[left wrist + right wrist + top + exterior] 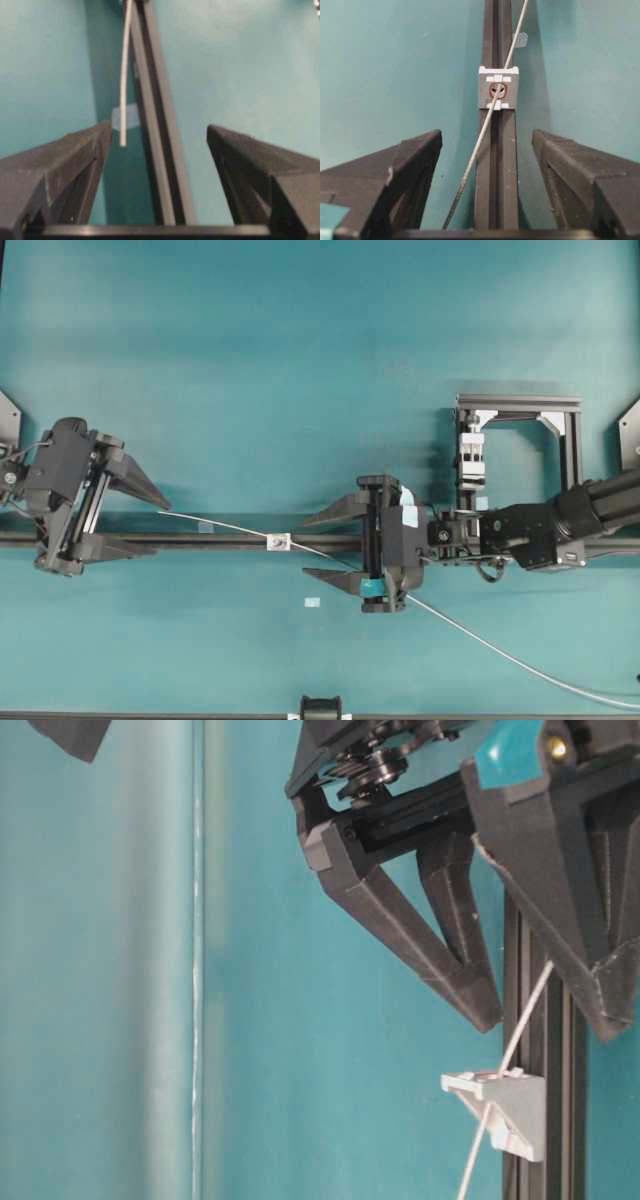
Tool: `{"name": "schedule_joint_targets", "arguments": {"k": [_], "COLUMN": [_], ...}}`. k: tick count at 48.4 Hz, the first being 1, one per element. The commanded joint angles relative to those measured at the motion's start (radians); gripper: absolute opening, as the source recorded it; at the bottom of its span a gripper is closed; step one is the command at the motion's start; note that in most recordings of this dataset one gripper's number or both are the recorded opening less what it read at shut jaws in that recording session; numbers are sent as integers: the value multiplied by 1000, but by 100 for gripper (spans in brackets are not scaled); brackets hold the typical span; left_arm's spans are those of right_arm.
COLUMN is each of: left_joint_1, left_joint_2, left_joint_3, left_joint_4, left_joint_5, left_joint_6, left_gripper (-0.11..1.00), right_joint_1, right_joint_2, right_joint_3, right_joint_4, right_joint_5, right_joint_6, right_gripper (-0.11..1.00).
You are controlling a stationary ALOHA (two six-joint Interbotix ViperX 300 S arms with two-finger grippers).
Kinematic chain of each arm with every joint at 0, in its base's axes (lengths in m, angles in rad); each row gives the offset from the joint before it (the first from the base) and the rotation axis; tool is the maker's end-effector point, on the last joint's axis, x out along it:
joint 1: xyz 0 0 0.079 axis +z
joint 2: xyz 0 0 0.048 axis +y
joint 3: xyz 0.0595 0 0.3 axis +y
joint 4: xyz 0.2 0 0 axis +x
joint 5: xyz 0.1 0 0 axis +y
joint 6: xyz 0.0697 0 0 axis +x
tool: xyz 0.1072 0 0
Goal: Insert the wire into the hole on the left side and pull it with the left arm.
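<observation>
The thin pale wire [220, 526] runs from the right table edge, under my right gripper [306, 551], through the hole [497, 90] in the small white bracket [279, 541] on the black rail, and on leftward. Its free end [123, 144] hangs just inside the tip of one finger of my left gripper [160, 528], touching nothing. The left gripper [160, 127] is open and straddles the rail. My right gripper [487, 132] is open too, a little back from the bracket [498, 87], with the wire [475, 150] lying loose between its fingers.
The black rail [220, 540] crosses the table left to right. A metal frame with a taller white clamp block [470, 455] stands behind the right arm. A pale tape square [312, 602] lies in front of the rail. A black fixture [320, 708] sits at the front edge.
</observation>
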Motion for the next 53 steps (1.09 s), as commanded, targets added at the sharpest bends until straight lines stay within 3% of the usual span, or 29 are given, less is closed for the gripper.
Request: {"name": "schedule_joint_targets", "arguments": {"k": [1, 33, 53], "left_joint_1": [20, 86, 104], "left_joint_2": [-5, -40, -71], "left_joint_3": [-17, -12, -14], "left_joint_4": [3, 8, 15], "left_joint_5": [-6, -6, -18], "left_joint_6": [2, 15, 129], "left_gripper": [89, 89, 89], "right_joint_1": [2, -34, -61], "right_joint_2": [-44, -153, -169], "right_joint_3": [-5, 52, 66], "right_joint_4": [0, 0, 0], "right_joint_5": [-5, -6, -6], "right_joint_6": [-2, -61, -69], "right_gripper": [83, 83, 83]}}
